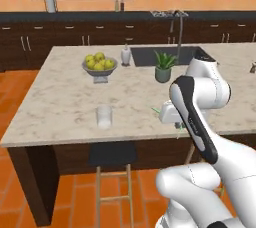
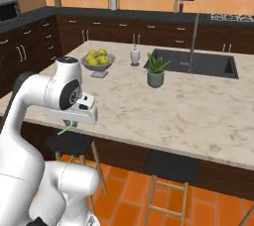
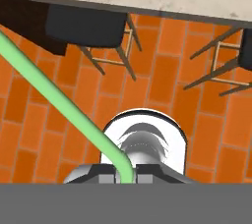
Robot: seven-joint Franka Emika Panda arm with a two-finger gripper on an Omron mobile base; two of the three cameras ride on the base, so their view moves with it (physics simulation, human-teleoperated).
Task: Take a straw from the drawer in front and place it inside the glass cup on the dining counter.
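Holding the straw [image 3: 54, 98], the end effector [image 2: 69, 121] is clamped tight on its bent end, the long green shaft slanting up and forward-left past the hand over the brick floor [image 3: 162, 85]. Hand hangs at the tabletop's [image 1: 65, 97] near edge, above a dark stool [image 1: 112, 154]. Glass cup [image 1: 104, 116] stands on the marble, to the left of the hand, near that edge. Likely next: lift, swing left, turn the straw upright.
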